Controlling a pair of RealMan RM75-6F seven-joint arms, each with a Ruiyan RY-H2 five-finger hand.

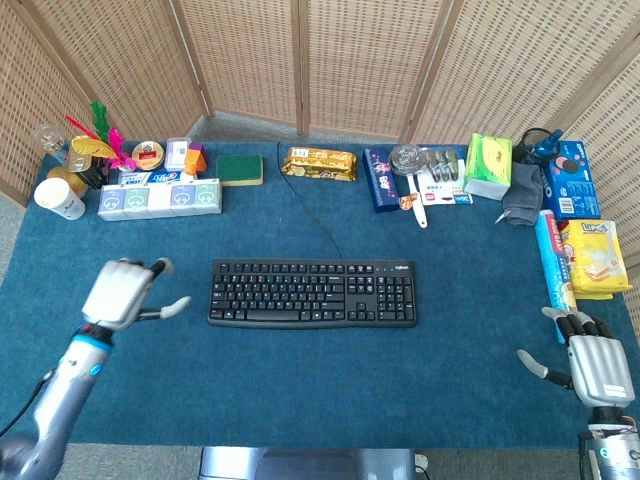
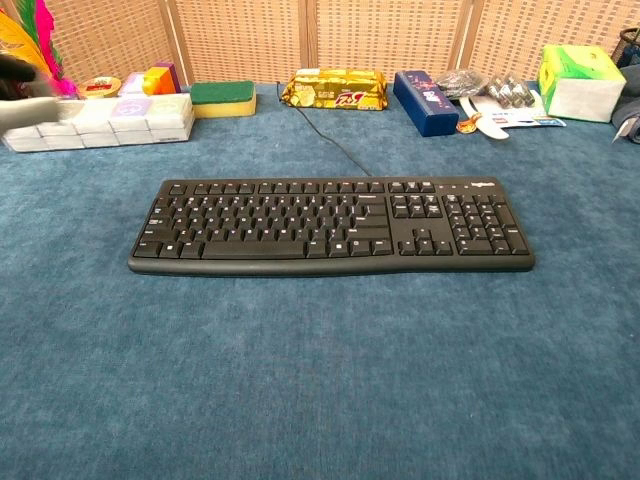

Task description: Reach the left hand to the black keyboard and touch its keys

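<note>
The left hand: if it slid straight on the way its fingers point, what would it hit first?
Probably the row of white tissue packs: the left hand is open beside the black keyboard's left end, fingers aimed towards the back and slightly right, at the packs. Height above the table is unclear, so it might pass over.

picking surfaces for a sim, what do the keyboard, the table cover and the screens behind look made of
keyboard: looks like matte black plastic, with moulded keys and white legends.
table cover: seems a blue short-pile fabric or carpet, with a fuzzy, mottled texture.
screens: apparently woven rattan or cane panels in wooden frames, judging by the basket-like weave.
</note>
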